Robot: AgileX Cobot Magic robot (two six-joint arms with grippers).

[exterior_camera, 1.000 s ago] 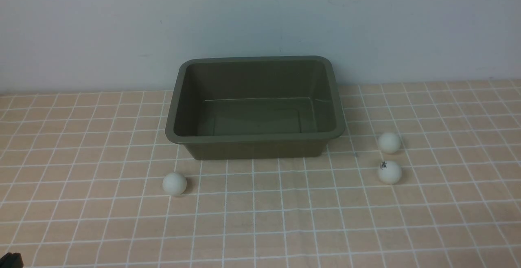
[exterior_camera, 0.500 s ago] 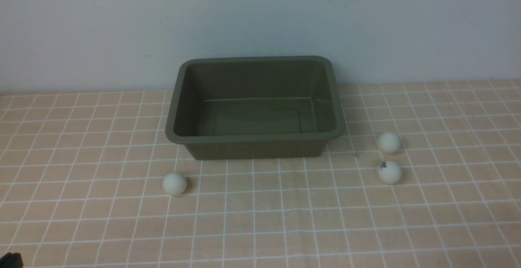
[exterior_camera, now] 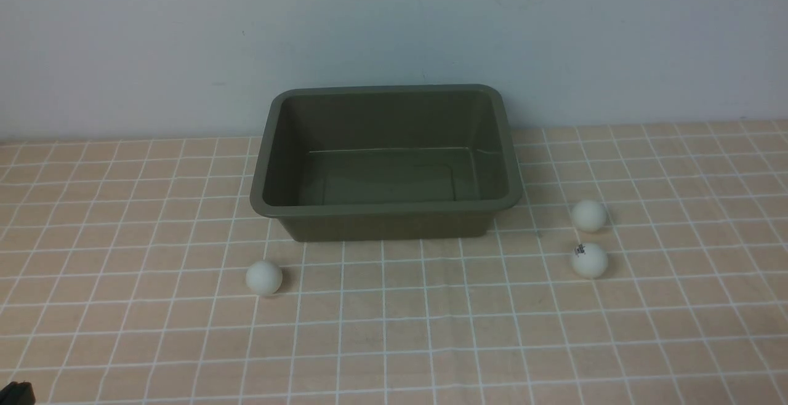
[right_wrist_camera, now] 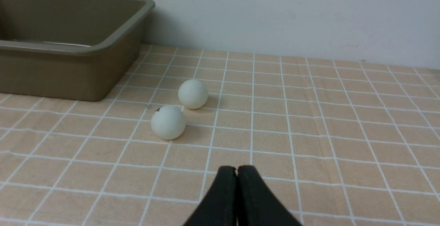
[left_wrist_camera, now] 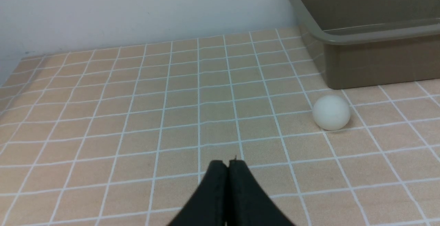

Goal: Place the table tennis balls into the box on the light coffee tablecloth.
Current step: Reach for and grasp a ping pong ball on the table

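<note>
The olive-green box (exterior_camera: 385, 211) stands empty at the back middle of the light coffee tablecloth (exterior_camera: 394, 337). One white table tennis ball (exterior_camera: 264, 277) lies in front of the box's left corner. Two more lie to its right: a plain ball (exterior_camera: 589, 215) and, nearer me, a ball with a dark logo (exterior_camera: 589, 260). My left gripper (left_wrist_camera: 228, 163) is shut and empty, low over the cloth, well short of the left ball (left_wrist_camera: 331, 112). My right gripper (right_wrist_camera: 237, 168) is shut and empty too, short of the logo ball (right_wrist_camera: 168, 122) and the plain ball (right_wrist_camera: 193, 94).
A pale wall (exterior_camera: 394, 36) rises directly behind the box. A small dark part of my left arm (exterior_camera: 15, 394) shows at the front view's lower left corner. The cloth's left edge (left_wrist_camera: 10, 78) appears in the left wrist view.
</note>
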